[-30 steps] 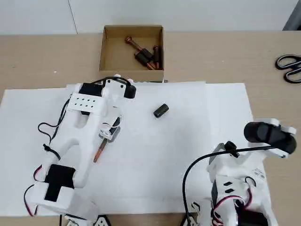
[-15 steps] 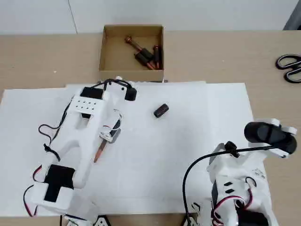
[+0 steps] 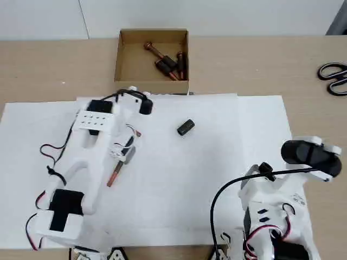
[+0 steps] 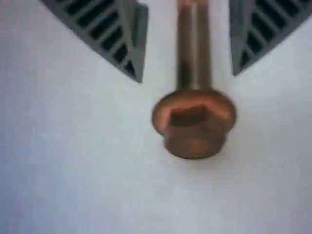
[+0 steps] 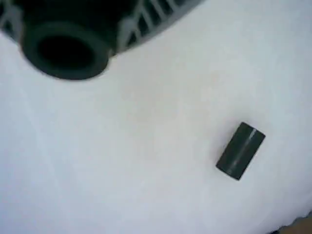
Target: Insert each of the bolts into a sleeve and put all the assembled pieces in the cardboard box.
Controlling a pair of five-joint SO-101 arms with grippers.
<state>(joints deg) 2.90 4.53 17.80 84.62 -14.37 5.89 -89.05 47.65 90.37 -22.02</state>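
A copper bolt [image 4: 194,122] lies flat on the white sheet, its flanged head towards the wrist camera. My left gripper [image 4: 190,68] is open and low over it, one grey finger [image 4: 122,39] on each side of the shaft without touching it. From above, the bolt [image 3: 114,174] pokes out below the left gripper [image 3: 122,156]. A loose black sleeve [image 3: 185,128] lies mid-sheet, also seen as the sleeve [image 5: 240,150] from the right wrist. My right gripper [image 5: 68,29] is shut on another black sleeve [image 5: 63,51], hole facing the camera. The cardboard box [image 3: 126,59] holds several assembled pieces [image 3: 169,62].
The right arm [image 3: 271,206] is folded at the front right of the white sheet [image 3: 217,173]. Scissors [image 3: 333,77] lie on the bare wooden table at the far right. The box stands just beyond the sheet's far edge.
The left arm has shifted slightly to the left over the bolt. The bolt, the loose sleeve and the right arm have stayed put.
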